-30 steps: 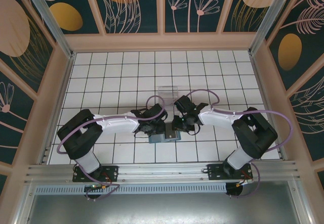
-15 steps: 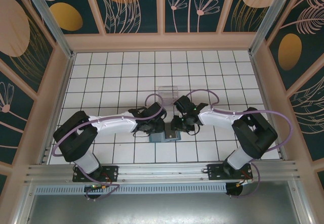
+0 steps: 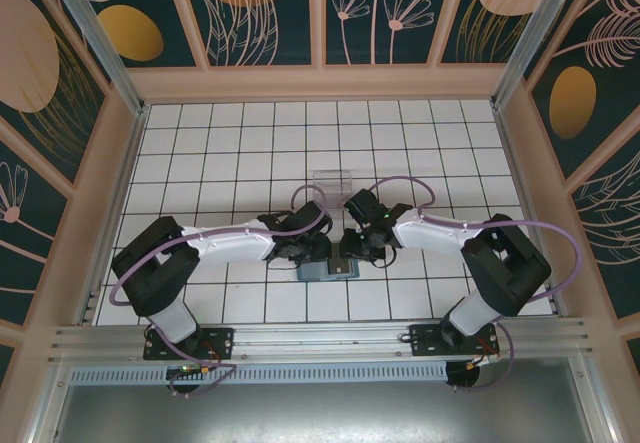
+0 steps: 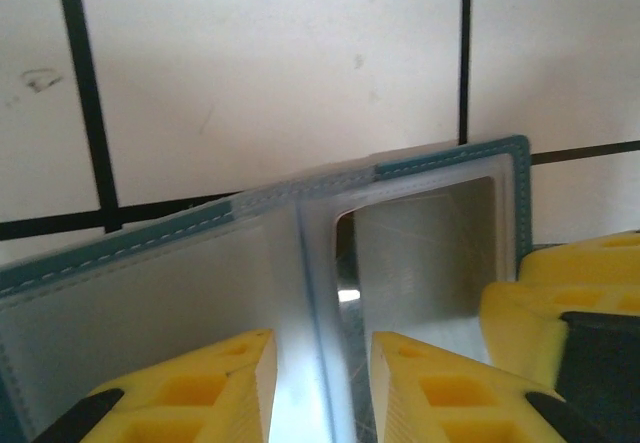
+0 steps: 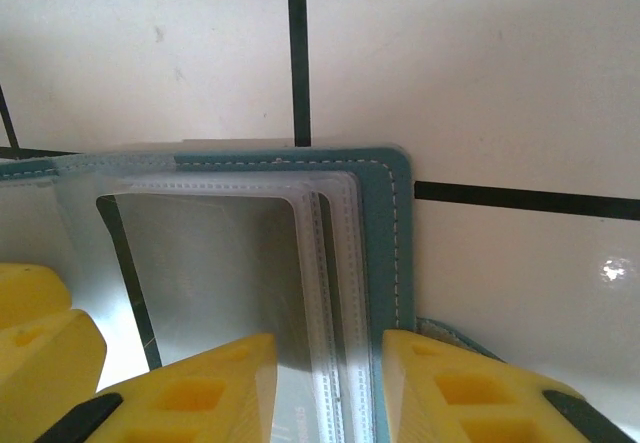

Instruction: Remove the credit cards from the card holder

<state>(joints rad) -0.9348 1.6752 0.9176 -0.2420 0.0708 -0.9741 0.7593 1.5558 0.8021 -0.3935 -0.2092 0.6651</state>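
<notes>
Grasping looks in hand: over the card holder (image 3: 322, 271), open by the table's (image 3: 230, 153) near edge, left gripper (image 4: 322, 348) straddles its fold, right gripper (image 5: 325, 343) its right border, both parted, holding nothing; next, pinch the credit cards free.

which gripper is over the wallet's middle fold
The left gripper: it straddles the centre fold of the card holder, while the right gripper straddles its teal outer edge.

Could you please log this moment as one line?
card holder open on tiled table | left gripper open, straddling centre fold | right gripper open, straddling sleeve edges at holder's end
</notes>
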